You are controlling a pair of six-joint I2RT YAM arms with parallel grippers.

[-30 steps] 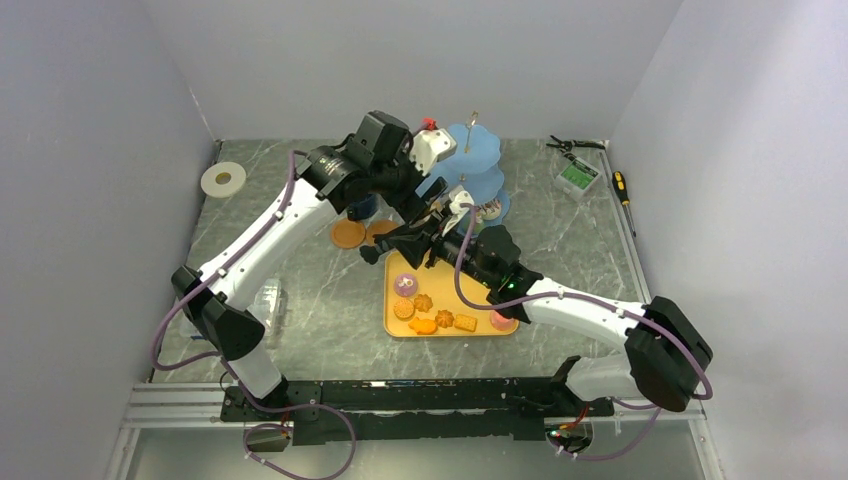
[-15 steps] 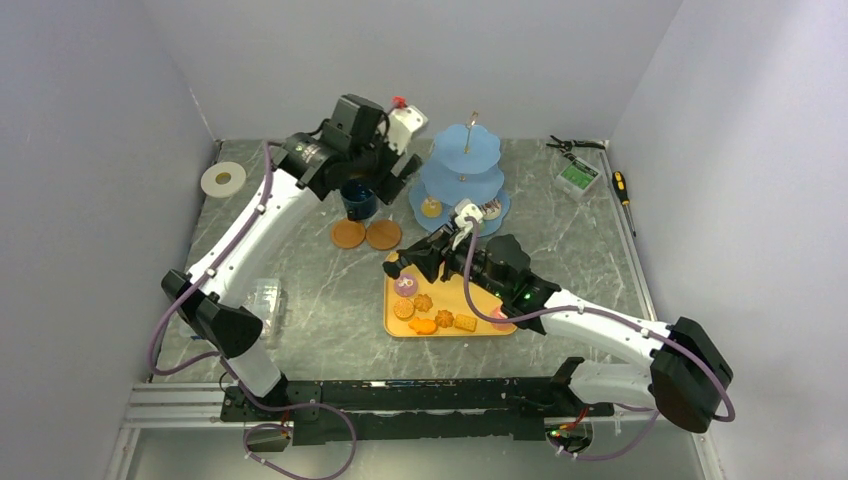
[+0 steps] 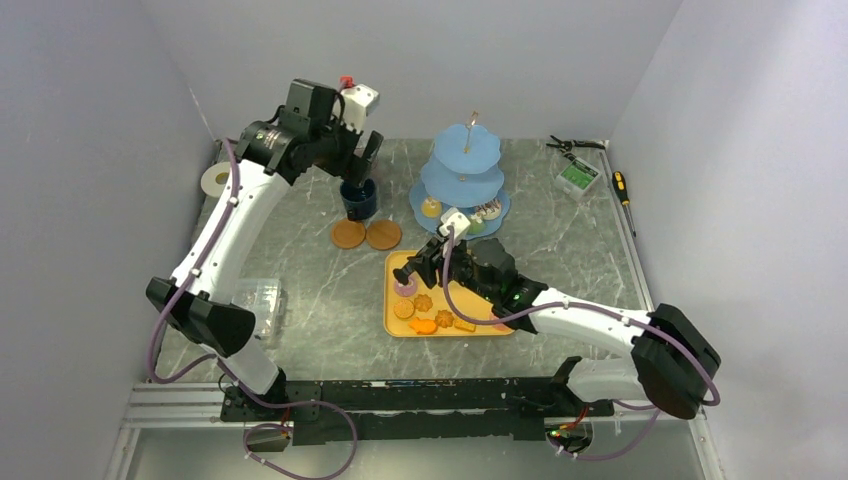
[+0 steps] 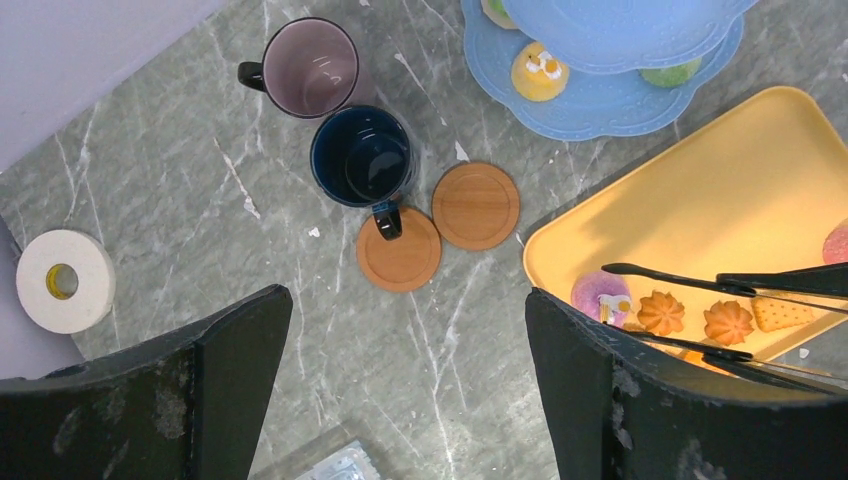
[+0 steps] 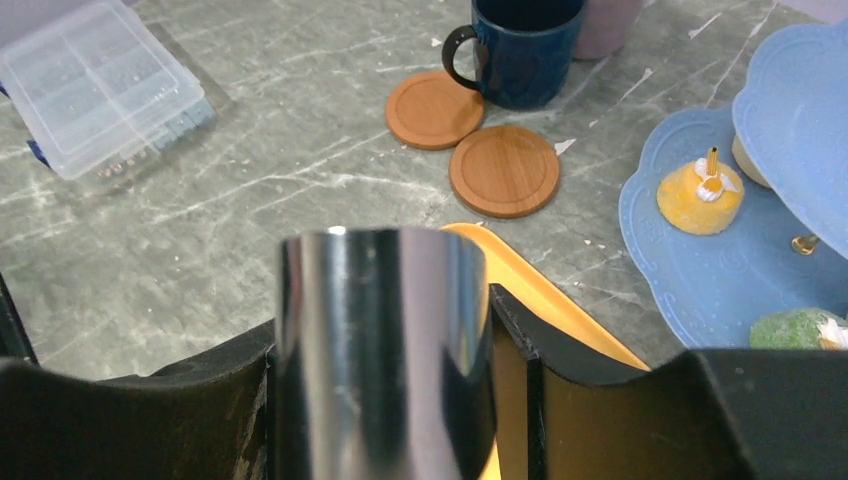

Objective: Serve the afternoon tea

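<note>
Left jaws spread wide, empty, high over dark-blue mug (image 4: 362, 158) and coasters (image 4: 399, 250). Right jaws pinch black tongs (image 4: 780, 283), tips open beside purple doughnut (image 4: 600, 298) on yellow tray (image 4: 700, 200). Judged next: squeeze gently, keep tongs level, lift clear of rim, carry to light-blue stand (image 4: 600, 115). Grey marbled desk (image 4: 420, 380); pale walls (image 3: 420, 60) enclose three sides.

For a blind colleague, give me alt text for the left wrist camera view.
Looking down through the open left pincer: a dark-blue mug and a mauve mug stand on the table beside two wooden coasters. To the right, black tongs reach over treats on a yellow tray, beside a light-blue stand.
</note>
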